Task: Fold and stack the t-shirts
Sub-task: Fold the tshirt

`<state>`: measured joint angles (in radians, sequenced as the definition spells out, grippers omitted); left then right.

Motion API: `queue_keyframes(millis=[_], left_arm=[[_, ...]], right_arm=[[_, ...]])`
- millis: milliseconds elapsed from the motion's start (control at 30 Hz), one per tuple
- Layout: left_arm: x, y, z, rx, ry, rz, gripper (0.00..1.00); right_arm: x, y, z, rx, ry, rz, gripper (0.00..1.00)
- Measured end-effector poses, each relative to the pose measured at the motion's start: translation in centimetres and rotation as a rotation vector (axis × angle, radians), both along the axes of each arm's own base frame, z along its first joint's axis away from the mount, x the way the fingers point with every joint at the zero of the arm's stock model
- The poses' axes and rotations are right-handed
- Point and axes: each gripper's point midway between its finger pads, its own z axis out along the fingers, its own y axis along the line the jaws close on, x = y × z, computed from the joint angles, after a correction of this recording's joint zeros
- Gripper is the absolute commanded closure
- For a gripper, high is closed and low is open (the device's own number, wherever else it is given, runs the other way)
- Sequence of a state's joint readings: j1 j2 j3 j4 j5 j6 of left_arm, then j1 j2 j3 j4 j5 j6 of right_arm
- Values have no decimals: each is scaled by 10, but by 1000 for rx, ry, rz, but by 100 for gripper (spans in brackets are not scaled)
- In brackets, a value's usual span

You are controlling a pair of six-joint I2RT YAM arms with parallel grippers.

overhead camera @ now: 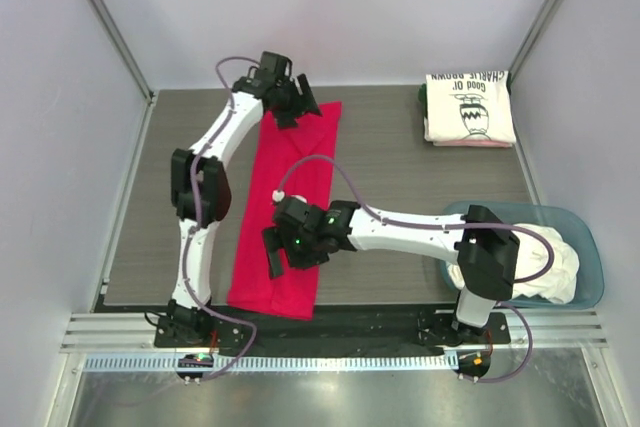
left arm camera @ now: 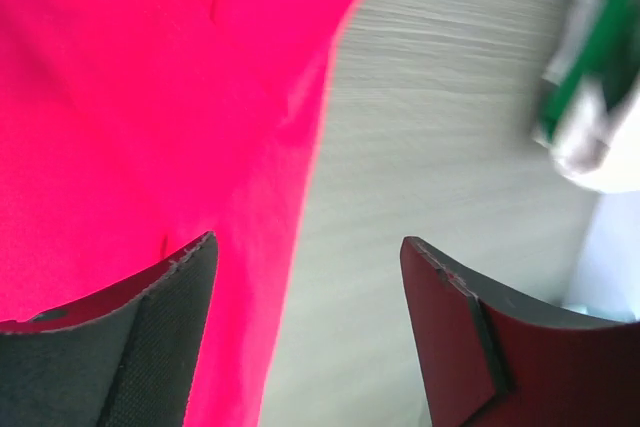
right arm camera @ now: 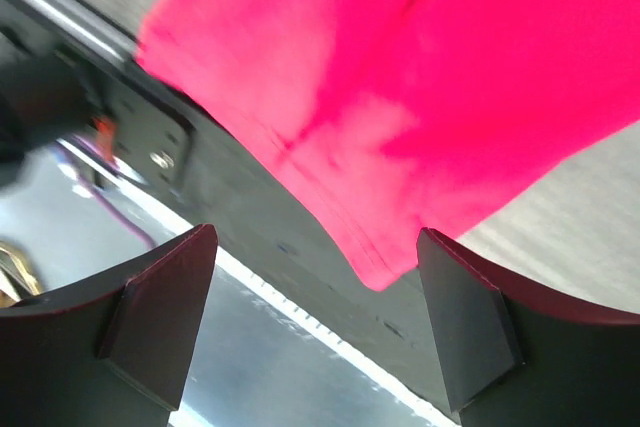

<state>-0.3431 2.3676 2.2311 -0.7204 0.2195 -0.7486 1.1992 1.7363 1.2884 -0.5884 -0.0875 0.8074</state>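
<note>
T-shirts — one red shirt, one printed shirt; left end effector and right end effector wide open, empty.

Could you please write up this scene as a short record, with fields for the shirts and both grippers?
red shirt: folded into a long strip, flat on the table, near end reaching the front edge
Charlie Brown shirt: folded, on top of a pile at the far right
white shirts: bundled in the tub, near right
left gripper: open, empty, at the strip's far end
right gripper: open, empty, over the strip's near part
</note>
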Motion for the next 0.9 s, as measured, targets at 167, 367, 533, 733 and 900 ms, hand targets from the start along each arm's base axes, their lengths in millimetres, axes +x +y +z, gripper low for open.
queue_keyframes(millis=[167, 367, 533, 733, 900], left_arm=[[-14, 51, 105, 21, -170, 36, 27], [-63, 155, 140, 114, -186, 233, 32], [-156, 158, 61, 123, 43, 227, 33], [-253, 164, -13, 144, 255, 234, 34], [-274, 165, -3, 114, 212, 247, 34]], right_arm=[[42, -8, 18, 16, -39, -73, 13], [104, -45, 14, -15, -33, -212, 16], [145, -43, 8, 55, 9, -255, 18], [164, -15, -24, 120, 89, -211, 19], [173, -21, -56, 113, 179, -221, 19]])
